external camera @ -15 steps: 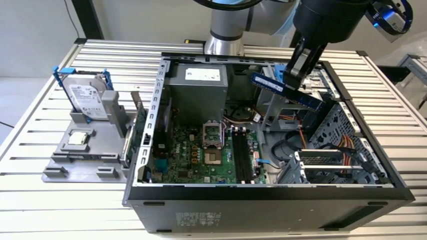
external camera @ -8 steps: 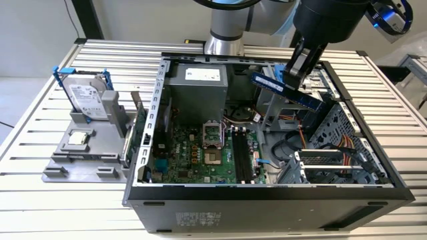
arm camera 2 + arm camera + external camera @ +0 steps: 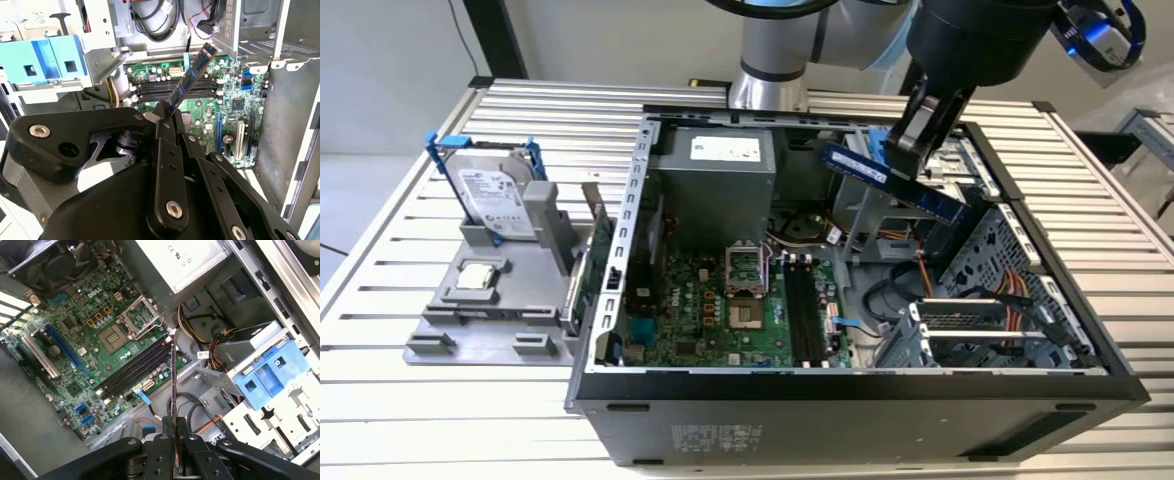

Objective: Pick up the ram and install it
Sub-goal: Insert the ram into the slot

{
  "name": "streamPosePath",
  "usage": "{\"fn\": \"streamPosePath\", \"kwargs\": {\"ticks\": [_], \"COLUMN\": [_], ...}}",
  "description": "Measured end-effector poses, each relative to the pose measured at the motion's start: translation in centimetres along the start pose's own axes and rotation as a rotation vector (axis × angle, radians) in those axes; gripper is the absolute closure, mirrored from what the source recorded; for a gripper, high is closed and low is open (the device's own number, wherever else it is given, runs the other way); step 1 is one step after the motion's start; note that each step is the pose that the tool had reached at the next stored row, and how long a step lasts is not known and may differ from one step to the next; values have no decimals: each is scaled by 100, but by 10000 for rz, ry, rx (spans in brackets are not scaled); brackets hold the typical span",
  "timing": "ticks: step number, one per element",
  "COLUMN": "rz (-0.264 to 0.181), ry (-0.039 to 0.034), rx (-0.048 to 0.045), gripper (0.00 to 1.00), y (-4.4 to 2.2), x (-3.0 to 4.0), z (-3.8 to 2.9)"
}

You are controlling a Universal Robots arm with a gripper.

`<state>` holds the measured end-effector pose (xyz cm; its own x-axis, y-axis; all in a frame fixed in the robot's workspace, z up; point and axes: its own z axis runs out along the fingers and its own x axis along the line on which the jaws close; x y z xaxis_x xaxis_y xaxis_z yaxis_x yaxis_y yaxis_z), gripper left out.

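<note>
Claw (image 3: 173, 429) grips ram (image 3: 894, 182) over open computer case (image 3: 854, 388) containing green motherboard (image 3: 720, 312).

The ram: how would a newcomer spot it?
Find the big open computer case on the slatted table. Above its far side, toward the exterior view's right, the black gripper holds the ram in the air. It is a long thin blue board with dark chips, unlike the boxy silver hard drive standing outside the case.

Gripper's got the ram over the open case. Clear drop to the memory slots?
Probably yes: the gripper holds the ram above the open case, the memory slots look empty, and no cable crosses them.
</note>
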<state>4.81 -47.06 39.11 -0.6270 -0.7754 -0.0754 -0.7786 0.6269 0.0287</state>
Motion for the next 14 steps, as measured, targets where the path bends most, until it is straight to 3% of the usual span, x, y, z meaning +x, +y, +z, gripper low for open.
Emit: {"fn": "streamPosePath", "kwargs": {"ticks": [14], "rz": [536], "ry": [-15], "rx": [41], "gripper": [100], "y": [0], "x": [0], "z": [0]}}
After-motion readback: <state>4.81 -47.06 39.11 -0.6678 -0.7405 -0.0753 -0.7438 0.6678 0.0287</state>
